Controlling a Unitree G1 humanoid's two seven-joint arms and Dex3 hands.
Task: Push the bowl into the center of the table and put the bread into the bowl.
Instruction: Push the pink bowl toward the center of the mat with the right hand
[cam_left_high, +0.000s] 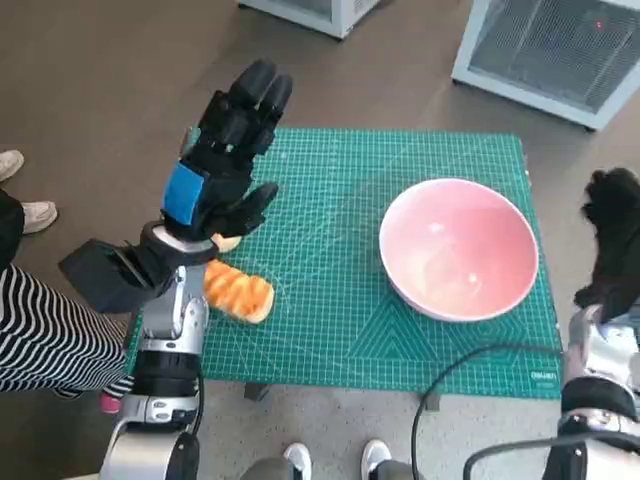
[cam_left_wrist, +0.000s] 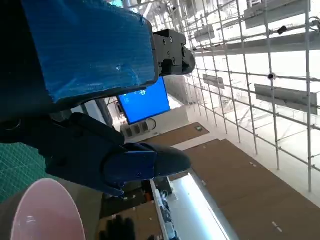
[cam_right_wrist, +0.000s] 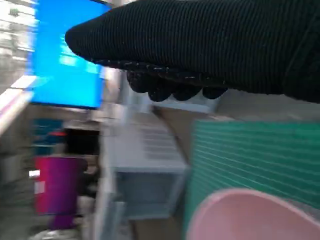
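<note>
Fingers (cam_left_high: 250, 95) of left hand (cam_left_high: 222, 165) spread, empty | green mat (cam_left_high: 330, 290) | brown floor (cam_left_high: 90, 70)

This looks like a robotics lab or test hall, not a home. The small surface is covered by a green cutting mat (cam_left_high: 400, 300) printed with a measuring grid. Pale grey equipment cabinets (cam_left_high: 545, 50) with vented fronts stand on the brown floor (cam_left_high: 100, 80) beyond it. A large blue display screen (cam_left_wrist: 145, 102) glows in the background, and high up runs a lattice of metal scaffold bars (cam_left_wrist: 250, 65) against bright windows. Black cables (cam_left_high: 470, 370) trail by the robot's arm.
</note>
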